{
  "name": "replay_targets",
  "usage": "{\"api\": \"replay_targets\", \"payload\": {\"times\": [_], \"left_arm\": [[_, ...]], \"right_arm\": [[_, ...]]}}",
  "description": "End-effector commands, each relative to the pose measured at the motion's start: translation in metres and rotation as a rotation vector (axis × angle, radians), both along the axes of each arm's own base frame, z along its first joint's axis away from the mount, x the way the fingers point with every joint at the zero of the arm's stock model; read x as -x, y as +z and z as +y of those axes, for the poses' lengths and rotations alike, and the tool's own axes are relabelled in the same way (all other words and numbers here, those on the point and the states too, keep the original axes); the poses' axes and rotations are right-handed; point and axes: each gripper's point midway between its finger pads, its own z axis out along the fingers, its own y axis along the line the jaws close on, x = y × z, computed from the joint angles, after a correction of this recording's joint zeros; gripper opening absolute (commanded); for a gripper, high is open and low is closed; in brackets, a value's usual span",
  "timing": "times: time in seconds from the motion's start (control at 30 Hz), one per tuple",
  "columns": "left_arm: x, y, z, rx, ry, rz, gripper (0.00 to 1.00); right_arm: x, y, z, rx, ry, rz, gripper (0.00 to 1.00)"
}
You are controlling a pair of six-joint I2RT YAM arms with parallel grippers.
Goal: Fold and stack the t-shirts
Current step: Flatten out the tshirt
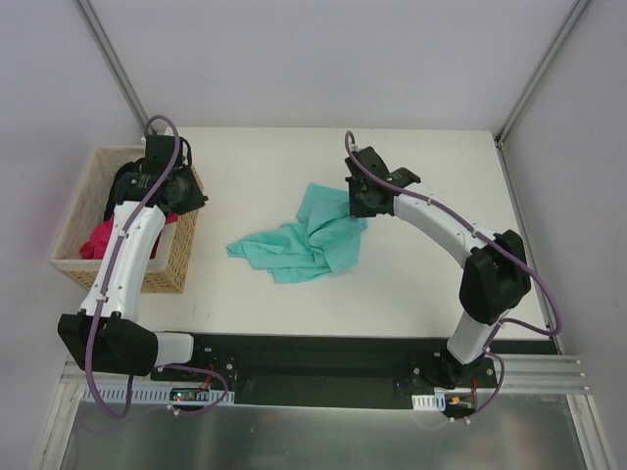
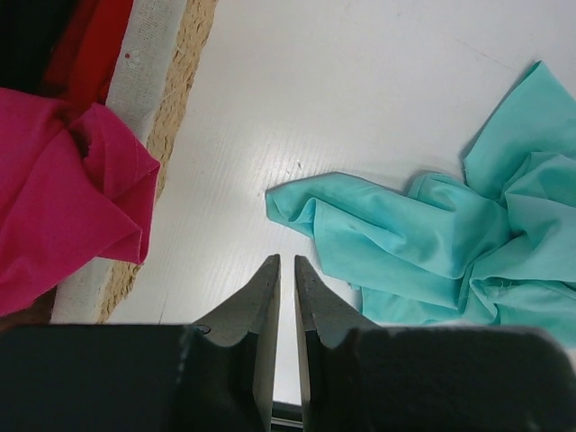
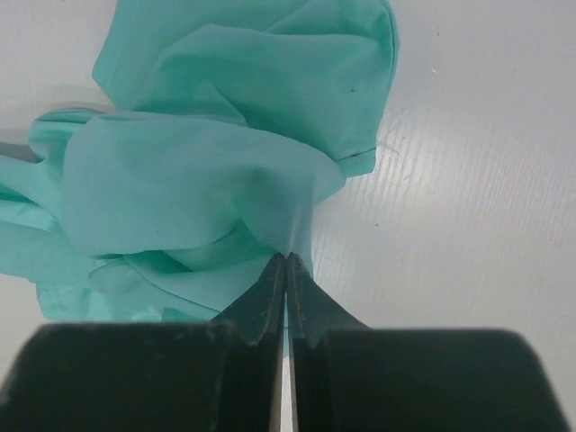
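**Teal t-shirt** (image 3: 198, 162): crumpled on the counter (image 1: 421, 274), directly ahead of the right end effector (image 3: 285, 261), whose jaws are pinched tight on a raised fold.
**Left end effector** (image 2: 286, 261): jaws a narrow slit apart, empty. Teal cloth lies ahead to its right, the pink t-shirt (image 2: 63, 207) over the basket (image 2: 153, 81) rim to its left.
**Step:** likely opening out the shirt before folding.
**Next:** probably a release of the fold by the right jaws.

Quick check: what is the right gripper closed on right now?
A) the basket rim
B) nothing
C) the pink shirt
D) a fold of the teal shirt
D: in the right wrist view, the right gripper has its jaws pinched shut on a fold of the teal shirt.
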Motion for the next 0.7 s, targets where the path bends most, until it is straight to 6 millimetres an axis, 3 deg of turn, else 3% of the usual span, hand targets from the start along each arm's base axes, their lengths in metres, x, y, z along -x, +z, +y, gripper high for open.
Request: {"api": "replay_targets", "payload": {"times": [0.0, 0.4, 0.67], "left_arm": [[-0.001, 0.002, -0.005, 0.021, 0.003, -0.013, 0.11], [-0.015, 0.001, -0.014, 0.025, -0.023, -0.005, 0.10], [-0.022, 0.000, -0.019, 0.025, -0.037, -0.001, 0.10]], "right_arm": [[-0.009, 0.024, -0.019, 0.022, -0.043, -0.067, 0.01], [-0.020, 0.075, -0.101, 0.173, -0.234, -0.204, 0.01], [-0.009, 0.070, -0.121, 0.249, -0.271, -0.177, 0.01]]}}
